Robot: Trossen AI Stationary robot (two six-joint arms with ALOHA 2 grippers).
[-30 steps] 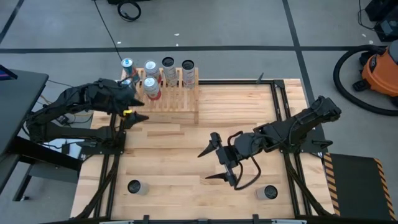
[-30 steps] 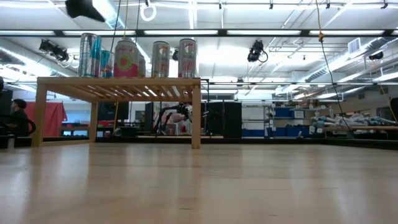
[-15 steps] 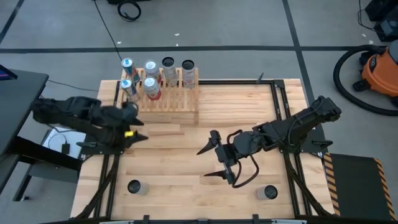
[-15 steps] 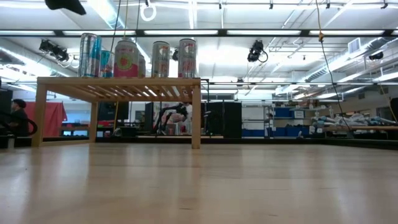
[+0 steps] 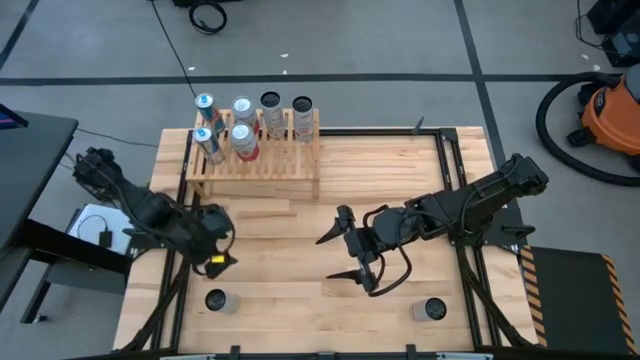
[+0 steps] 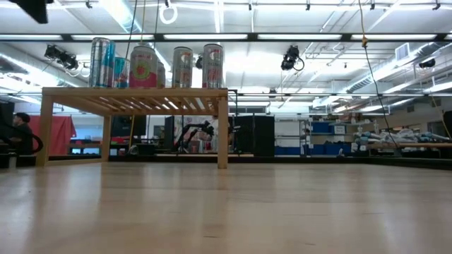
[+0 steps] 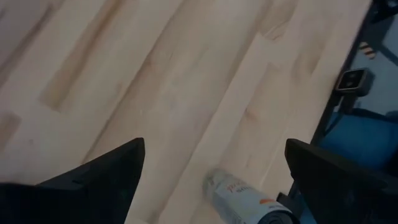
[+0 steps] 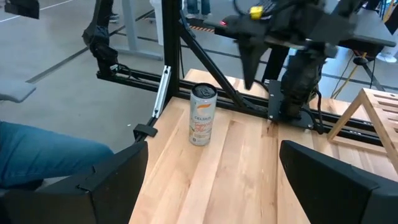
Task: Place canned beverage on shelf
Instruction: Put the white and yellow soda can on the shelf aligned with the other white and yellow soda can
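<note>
While six cans [image 5: 242, 122] already stand on the shelf [image 5: 262, 164], we count two left on the table — left gripper [image 5: 215, 245] open above one [image 5: 216, 300], right gripper [image 5: 345, 255] open, empty.

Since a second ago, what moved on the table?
The left end effector pulled back from the shelf toward the near-left can, open and empty. The right end effector only shifted slightly, open over the table's middle. The six cans on the shelf and the near-right can stayed put.
</note>
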